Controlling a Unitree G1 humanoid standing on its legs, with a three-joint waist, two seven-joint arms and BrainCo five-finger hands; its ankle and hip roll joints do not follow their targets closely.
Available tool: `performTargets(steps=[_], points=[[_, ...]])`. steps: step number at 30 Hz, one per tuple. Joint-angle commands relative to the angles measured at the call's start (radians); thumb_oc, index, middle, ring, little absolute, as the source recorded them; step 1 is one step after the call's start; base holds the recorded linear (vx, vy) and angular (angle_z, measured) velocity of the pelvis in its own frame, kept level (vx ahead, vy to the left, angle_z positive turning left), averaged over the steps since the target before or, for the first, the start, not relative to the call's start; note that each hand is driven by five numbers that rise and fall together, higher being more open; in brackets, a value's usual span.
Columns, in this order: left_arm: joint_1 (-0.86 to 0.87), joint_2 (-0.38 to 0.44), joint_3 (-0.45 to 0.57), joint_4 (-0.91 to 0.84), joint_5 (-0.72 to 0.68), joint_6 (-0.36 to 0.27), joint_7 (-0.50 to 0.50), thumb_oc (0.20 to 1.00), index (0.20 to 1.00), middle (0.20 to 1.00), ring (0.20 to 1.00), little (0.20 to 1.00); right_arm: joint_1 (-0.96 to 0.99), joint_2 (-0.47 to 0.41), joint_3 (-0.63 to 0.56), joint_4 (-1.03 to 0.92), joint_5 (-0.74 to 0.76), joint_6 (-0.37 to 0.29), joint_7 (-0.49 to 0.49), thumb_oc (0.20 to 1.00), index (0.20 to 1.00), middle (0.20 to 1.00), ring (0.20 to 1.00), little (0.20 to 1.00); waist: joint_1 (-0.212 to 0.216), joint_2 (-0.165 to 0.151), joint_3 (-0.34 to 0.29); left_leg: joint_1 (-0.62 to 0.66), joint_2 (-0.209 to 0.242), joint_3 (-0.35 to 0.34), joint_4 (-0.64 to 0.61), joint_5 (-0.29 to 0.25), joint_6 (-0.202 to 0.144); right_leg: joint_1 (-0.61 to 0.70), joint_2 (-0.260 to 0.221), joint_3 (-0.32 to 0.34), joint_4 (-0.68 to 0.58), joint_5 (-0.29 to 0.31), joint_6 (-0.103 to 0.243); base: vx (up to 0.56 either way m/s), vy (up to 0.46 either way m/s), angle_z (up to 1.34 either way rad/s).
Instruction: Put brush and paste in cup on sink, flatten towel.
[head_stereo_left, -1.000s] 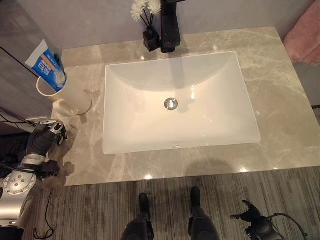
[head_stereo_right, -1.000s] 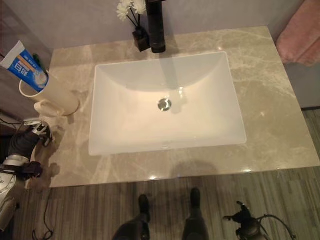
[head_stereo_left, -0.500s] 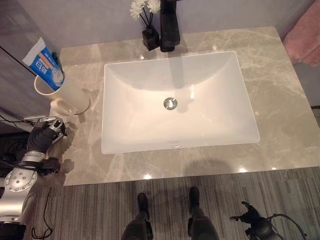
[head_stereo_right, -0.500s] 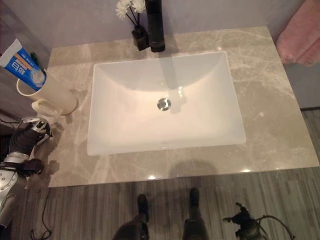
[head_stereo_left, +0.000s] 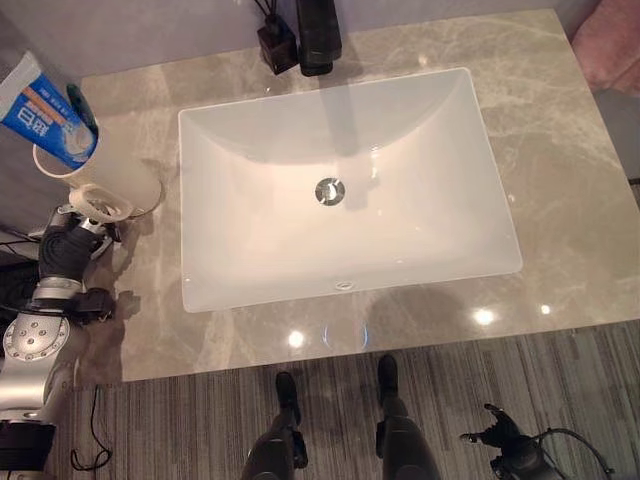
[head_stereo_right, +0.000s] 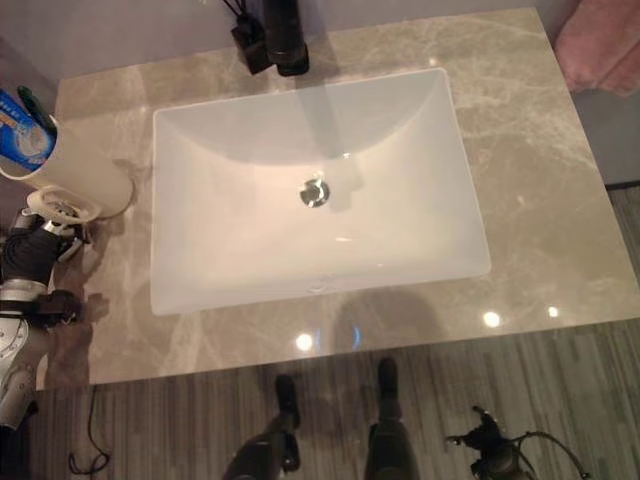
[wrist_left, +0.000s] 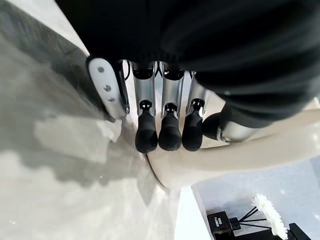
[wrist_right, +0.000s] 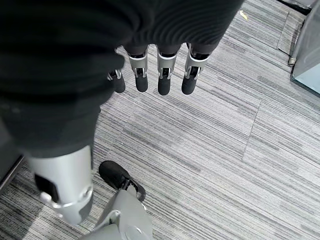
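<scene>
A: Item one, head views. We log the cup at the counter's left rear corner, left of the sink, paste and brush standing in it, tilted up and leftward. The towel hangs at far right.

B: Left wrist view: our left hand has fingers straight, pressed together, tips at the cup's handle; nothing held.

A: Right wrist view: right hand relaxed over floor.

B: We judge withdrawal best done slowly, sparing the cup.
</scene>
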Motion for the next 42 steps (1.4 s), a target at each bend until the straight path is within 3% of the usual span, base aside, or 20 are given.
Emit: performTargets(steps=[1,14,32,42], points=[[0.02,-0.008,-0.067,0.079,0.034,0.039,0.005,0.2,0.2,0.2,0.2,0.2,-0.025,-0.031,0.021,-0.022,0.04,0.002,-0.022,1.0,1.0,1.0,1.0,1.0,-0.029,-0.022,0.03,-0.041,-0.019,-0.084,0.003,0.037,-0.013,0.032,-0.051,-0.001,-0.001,0.006,0.037,0.0,0.0,0.0],[0.031,-0.006,-0.054,0.072,0.053,0.042,0.022,0.2,0.2,0.2,0.2,0.2,-0.04,-0.033,0.045,-0.018,0.036,0.0,-0.018,1.0,1.0,1.0,1.0,1.0,-0.02,-0.044,0.03,-0.045,-0.014,-0.095,0.003,0.037,-0.006,0.017,-0.038,0.023,-0.001,0.006,0.035,0.01,0.002,-0.04],[0.213,-0.089,0.032,-0.009,0.202,0.092,-0.017,0.2,0.2,0.2,0.2,0.2,0.005,-0.005,0.033,0.034,-0.002,0.007,0.043,1.0,1.0,1.0,1.0,1.0,0.031,-0.1,-0.045,0.102,0.017,-0.141,0.003,0.012,-0.003,0.2,-0.008,-0.033,-0.001,-0.06,0.013,0.0,-0.027,0.03],[0.211,-0.151,-0.001,0.006,0.208,0.096,-0.022,0.2,0.2,0.2,0.2,0.2,0.03,0.018,0.033,0.092,-0.021,0.011,0.051,1.0,1.0,1.0,1.0,1.0,0.03,-0.086,-0.084,0.12,0.022,-0.153,0.003,0.017,-0.009,0.233,-0.004,-0.05,-0.001,-0.066,0.008,-0.01,-0.01,0.07]])
